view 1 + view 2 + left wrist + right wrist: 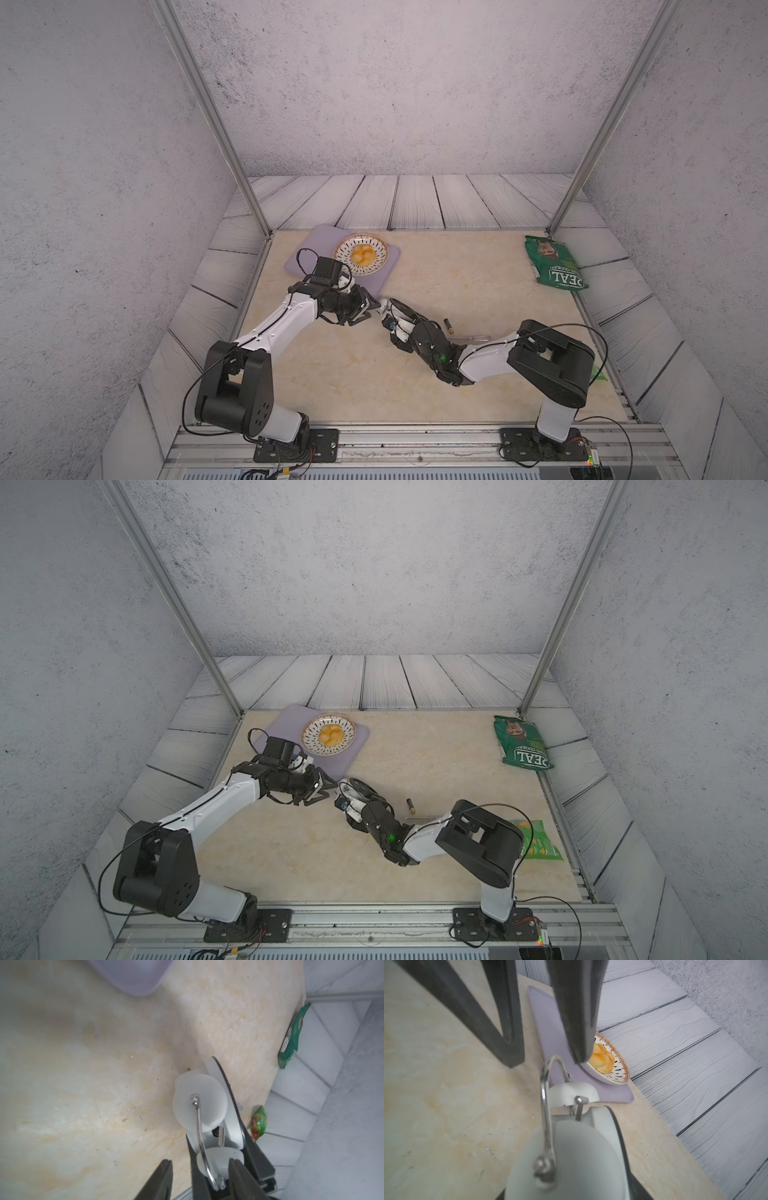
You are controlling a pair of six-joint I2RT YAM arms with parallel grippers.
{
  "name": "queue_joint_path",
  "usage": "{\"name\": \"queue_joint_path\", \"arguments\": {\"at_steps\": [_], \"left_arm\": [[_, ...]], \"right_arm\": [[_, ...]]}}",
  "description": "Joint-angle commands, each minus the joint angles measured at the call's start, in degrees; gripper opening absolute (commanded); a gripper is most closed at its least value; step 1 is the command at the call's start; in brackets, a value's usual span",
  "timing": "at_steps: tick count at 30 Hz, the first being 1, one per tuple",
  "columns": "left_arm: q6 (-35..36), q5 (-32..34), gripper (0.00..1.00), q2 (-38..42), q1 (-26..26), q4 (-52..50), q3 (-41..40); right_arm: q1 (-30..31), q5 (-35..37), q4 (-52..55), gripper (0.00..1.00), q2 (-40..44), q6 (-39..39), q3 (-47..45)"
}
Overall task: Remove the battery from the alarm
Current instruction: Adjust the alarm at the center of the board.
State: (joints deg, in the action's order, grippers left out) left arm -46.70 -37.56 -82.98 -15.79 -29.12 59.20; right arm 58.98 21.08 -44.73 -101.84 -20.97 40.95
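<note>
Two claws, one alarm (397,309), one battery (449,325): left claw (373,311) half open beside the alarm, right claw (400,321) closing around it

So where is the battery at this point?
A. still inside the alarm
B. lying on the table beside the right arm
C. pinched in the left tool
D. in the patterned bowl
B: in a top view the battery lies loose on the table, close to the right arm and apart from the alarm.
</note>
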Motion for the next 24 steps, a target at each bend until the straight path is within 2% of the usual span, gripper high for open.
{"name": "queue_joint_path", "arguments": {"at_steps": [1,4,7,12,15,18,24], "left_arm": [[10.03,7.48,0.65,3.86,1.33,-8.53,5.79],[16.37,14.43,0.74,6.04,1.68,-14.26,9.56],[20.98,21.24,0.80,9.11,1.82,-16.86,10.41],[26.46,27.59,0.89,13.51,1.90,-17.76,9.14],[27.44,27.94,0.90,14.22,1.90,-17.78,8.18],[27.54,27.47,0.90,14.70,1.90,-17.11,6.95],[27.71,27.09,0.90,16.23,1.90,-16.04,5.37]], "right_arm": [[-1.18,-8.37,11.91,0.59,7.76,10.48,2.78],[-4.75,-19.62,23.54,0.54,11.70,23.47,5.63],[-8.24,-28.74,30.04,0.53,13.20,33.75,7.89],[-15.25,-42.51,29.63,0.55,11.23,51.80,9.72],[-19.15,-48.67,29.73,0.55,7.85,60.66,11.95],[-21.45,-52.41,30.14,0.60,4.08,65.91,14.46],[-25.96,-58.99,37.20,0.69,-3.64,69.69,20.29]]}}
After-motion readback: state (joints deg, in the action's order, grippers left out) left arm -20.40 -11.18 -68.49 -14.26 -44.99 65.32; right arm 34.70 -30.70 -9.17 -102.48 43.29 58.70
